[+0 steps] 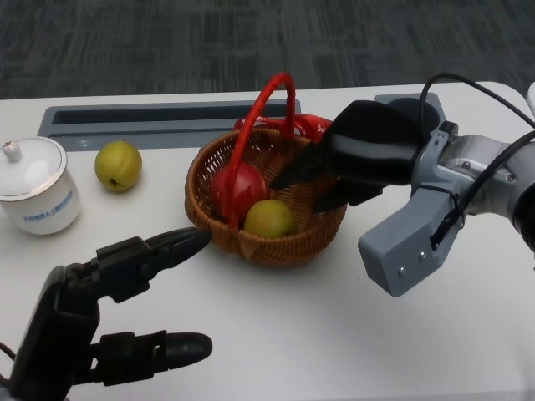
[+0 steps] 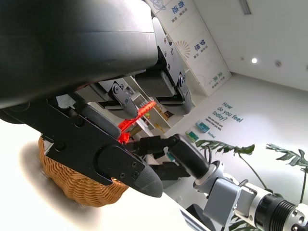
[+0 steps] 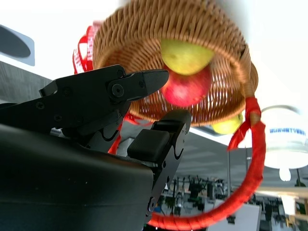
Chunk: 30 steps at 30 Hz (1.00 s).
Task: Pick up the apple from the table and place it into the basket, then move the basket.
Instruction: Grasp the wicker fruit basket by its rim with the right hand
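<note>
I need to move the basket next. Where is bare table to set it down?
Bare table lies in front of the basket, between the left hand and right hand. A smaller patch sits between the cup and the left hand. Behind, it is crowded: the loose fruit, cup and grey tray.

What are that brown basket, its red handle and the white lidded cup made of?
The round brown basket looks like woven wicker or rattan: matte interlaced strands show along its wall. Its arched red handle seems wrapped in glossy red ribbon or plastic tape, with spiral turns visible; the core is hidden. The white lidded cup appears to be glazed ceramic, smooth and shiny, though plastic cannot be ruled out.
</note>
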Tool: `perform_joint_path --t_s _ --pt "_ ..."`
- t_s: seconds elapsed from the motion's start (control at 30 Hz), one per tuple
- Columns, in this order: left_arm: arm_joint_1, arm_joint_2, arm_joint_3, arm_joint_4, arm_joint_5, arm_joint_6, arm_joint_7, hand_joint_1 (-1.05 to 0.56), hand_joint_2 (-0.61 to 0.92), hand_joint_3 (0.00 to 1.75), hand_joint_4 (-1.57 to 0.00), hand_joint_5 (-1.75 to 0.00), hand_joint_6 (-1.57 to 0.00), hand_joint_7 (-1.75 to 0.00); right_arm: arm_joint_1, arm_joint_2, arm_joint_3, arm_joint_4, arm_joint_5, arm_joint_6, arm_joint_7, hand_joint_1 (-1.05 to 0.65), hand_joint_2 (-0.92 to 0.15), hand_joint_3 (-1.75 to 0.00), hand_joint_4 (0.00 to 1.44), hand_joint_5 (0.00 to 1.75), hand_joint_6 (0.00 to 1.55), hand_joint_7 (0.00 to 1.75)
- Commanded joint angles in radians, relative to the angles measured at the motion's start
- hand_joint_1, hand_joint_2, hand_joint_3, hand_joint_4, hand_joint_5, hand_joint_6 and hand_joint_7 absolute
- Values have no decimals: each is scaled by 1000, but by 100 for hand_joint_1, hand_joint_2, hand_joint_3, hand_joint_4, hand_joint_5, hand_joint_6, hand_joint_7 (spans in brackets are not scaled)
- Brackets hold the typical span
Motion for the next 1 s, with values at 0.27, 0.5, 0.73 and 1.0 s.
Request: perform_joint_path --t_s 0.27,0.5,0.73,1.0 --pt "23 1 5 -39 -2 11 12 -55 73 0 -82 -3 -76 -2 30 -16 34 3 -25 -36 41 -62 -85 -5 93 0 76 0" --pt "13 4 -9 -30 -23 13 3 -55 72 0 -83 -3 -77 -2 -13 -45 94 -18 -89 -30 90 -104 -83 -2 53 0 37 0" --pt "-3 -10 1 -20 17 7 25 -58 73 0 -84 -3 -78 -1 -14 -12 141 -21 -130 7 13 -89 -79 0 74 6 59 5" --pt "10 -37 9 -24 40 1 55 -58 74 1 -86 -3 -80 -2 14 52 194 2 -180 96 -170 -45 -83 -2 108 5 94 4"
